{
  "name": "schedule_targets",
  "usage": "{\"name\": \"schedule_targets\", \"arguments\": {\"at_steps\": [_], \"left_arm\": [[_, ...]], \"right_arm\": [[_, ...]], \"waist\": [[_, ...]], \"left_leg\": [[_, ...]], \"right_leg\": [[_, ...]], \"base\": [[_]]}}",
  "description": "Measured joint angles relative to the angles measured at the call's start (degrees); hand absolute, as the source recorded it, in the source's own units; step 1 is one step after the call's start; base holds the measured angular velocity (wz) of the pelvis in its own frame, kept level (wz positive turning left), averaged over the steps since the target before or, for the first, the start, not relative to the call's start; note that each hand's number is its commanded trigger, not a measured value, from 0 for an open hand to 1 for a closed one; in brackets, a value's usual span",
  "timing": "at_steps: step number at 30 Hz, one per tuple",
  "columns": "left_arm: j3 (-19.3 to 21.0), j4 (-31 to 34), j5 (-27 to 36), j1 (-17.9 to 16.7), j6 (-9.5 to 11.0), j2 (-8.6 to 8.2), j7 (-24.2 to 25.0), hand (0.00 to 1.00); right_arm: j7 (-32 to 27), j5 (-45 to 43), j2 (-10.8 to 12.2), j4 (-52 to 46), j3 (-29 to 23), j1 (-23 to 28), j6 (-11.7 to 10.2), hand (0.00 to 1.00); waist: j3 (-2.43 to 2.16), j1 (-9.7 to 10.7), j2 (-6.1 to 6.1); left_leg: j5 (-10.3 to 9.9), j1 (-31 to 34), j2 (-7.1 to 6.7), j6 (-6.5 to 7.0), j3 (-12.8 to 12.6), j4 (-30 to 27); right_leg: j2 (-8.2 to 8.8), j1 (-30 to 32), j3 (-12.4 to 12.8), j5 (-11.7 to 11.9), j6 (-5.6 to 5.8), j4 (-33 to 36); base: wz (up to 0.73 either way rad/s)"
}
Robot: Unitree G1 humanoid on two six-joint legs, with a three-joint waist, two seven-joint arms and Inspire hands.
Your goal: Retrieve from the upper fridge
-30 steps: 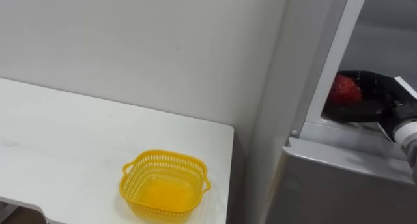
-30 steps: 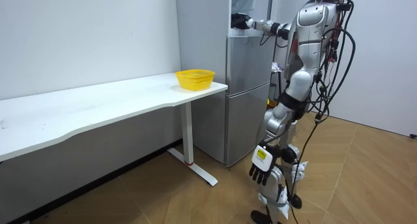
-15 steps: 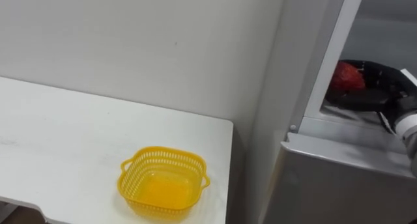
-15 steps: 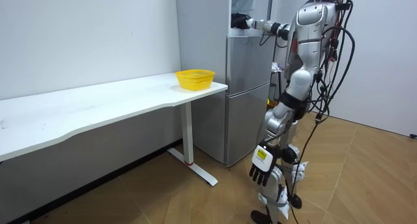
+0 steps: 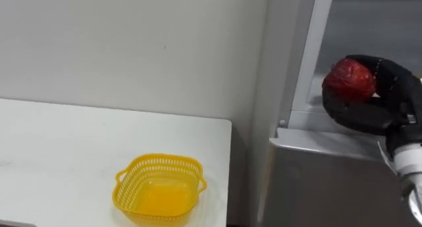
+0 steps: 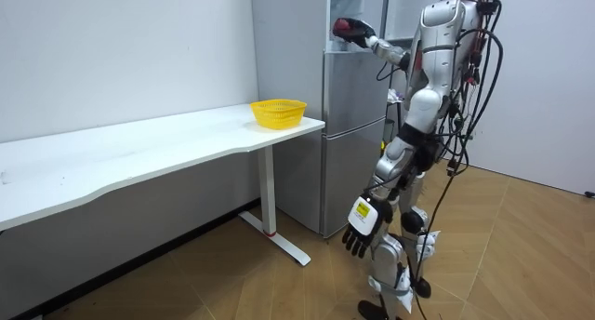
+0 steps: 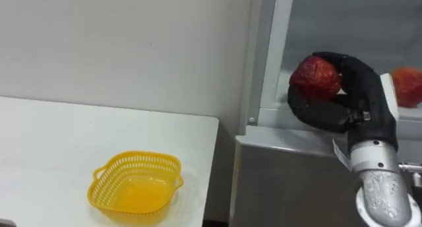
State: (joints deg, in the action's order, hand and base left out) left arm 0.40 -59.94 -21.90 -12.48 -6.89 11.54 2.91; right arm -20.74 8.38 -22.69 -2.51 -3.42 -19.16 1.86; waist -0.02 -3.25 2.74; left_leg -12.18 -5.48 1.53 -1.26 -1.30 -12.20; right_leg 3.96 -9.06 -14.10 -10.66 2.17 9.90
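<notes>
My right hand (image 5: 381, 105) is shut on a round red fruit (image 5: 349, 80), its dark fingers curled over and under it. Hand and fruit hang in front of the open upper fridge compartment (image 5: 359, 29), just outside its lower edge. In the room view the fruit (image 6: 343, 26) is held high beside the fridge's top, at the end of my outstretched right arm. My left hand (image 6: 361, 229) hangs low by my thigh with relaxed fingers. A second red fruit (image 7: 409, 86) lies on the shelf inside.
A yellow mesh basket (image 5: 160, 159) stands empty near the right end of the white table (image 5: 59, 154), close to the fridge. The grey lower fridge door (image 5: 316, 184) is closed. I stand on the wooden floor in front of the fridge.
My right hand has drawn back out of the fridge and risen with the red fruit. The eye view has shifted, and my left hand has swung slightly forward.
</notes>
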Motion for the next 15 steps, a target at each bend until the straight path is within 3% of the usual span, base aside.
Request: {"name": "schedule_targets", "arguments": {"at_steps": [9,15], "left_arm": [[-1.4,-3.4,-0.1,1.1,2.1,-0.62,-0.1,0.0],[-1.4,-6.5,-0.1,3.0,2.8,-0.63,0.0,0.0]], "right_arm": [[-8.2,-16.9,2.4,-7.9,-0.1,2.3,-6.4,1.0],[-9.2,-23.1,2.7,-11.2,0.4,2.4,-7.6,1.0]], "waist": [[0.02,1.5,0.05],[-0.05,1.2,0.18]], "left_leg": [[0.0,0.0,0.04,0.01,-0.5,0.5],[0.0,-0.1,0.04,0.04,-1.1,0.8]], "right_leg": [[-0.02,0.4,0.5,0.0,0.0,0.1],[-0.06,0.9,1.2,0.0,0.0,0.0]], "base": [[-0.03],[-0.06]]}}
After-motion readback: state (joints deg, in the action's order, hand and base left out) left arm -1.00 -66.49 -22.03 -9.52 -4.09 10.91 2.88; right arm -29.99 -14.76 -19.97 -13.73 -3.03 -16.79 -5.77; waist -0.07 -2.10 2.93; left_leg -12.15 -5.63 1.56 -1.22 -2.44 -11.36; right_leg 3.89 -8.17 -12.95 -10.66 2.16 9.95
